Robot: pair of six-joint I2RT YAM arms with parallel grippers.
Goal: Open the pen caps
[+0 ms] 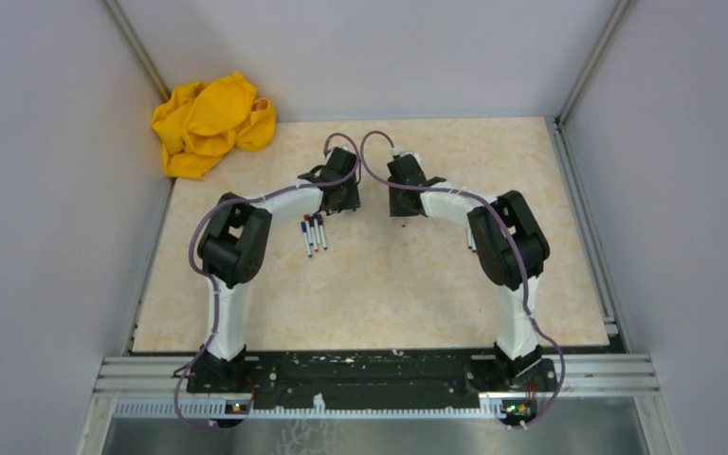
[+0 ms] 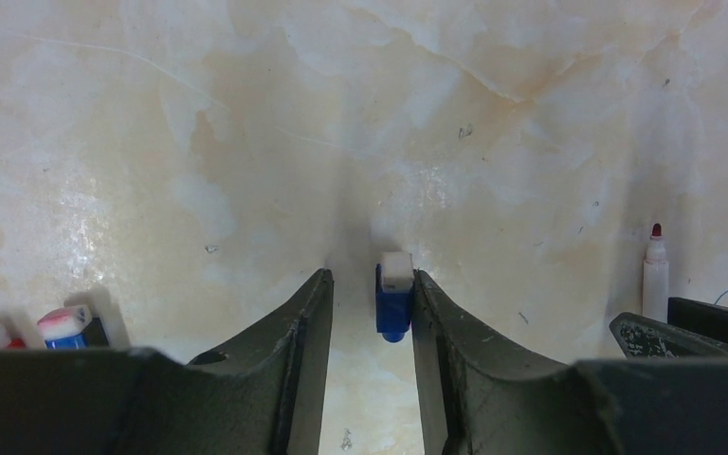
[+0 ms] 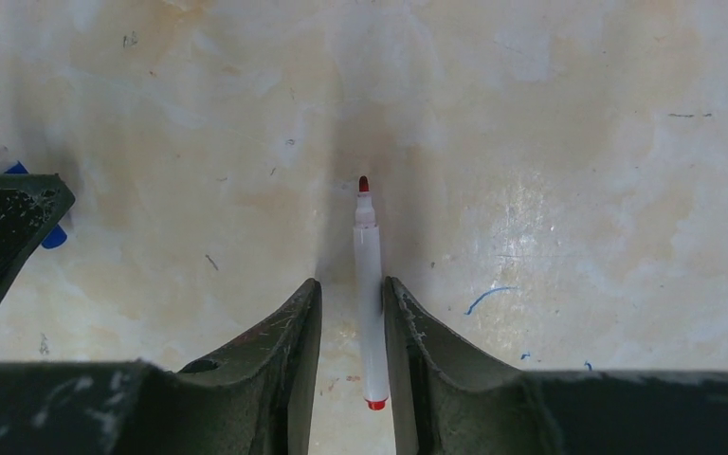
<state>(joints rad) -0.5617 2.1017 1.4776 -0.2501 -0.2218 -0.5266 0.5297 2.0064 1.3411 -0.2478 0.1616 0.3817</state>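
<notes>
a narrow gap parts the left gripper (image 1: pixel 344 201) and right gripper (image 1: pixel 403 204). pens (image 1: pixel 314 233) lie just beside the left one; a yellow cloth (image 1: pixel 210 123) fills the far-left corner; the table (image 1: pixel 389 294) gives room nearer the bases.

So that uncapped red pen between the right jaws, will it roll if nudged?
Probably yes: the red pen has a slim, round, smooth-looking barrel, so a sideways nudge would likely roll it. It looks stiff and light, so it should lift without bending. Its bare tip could mark the table.
</notes>
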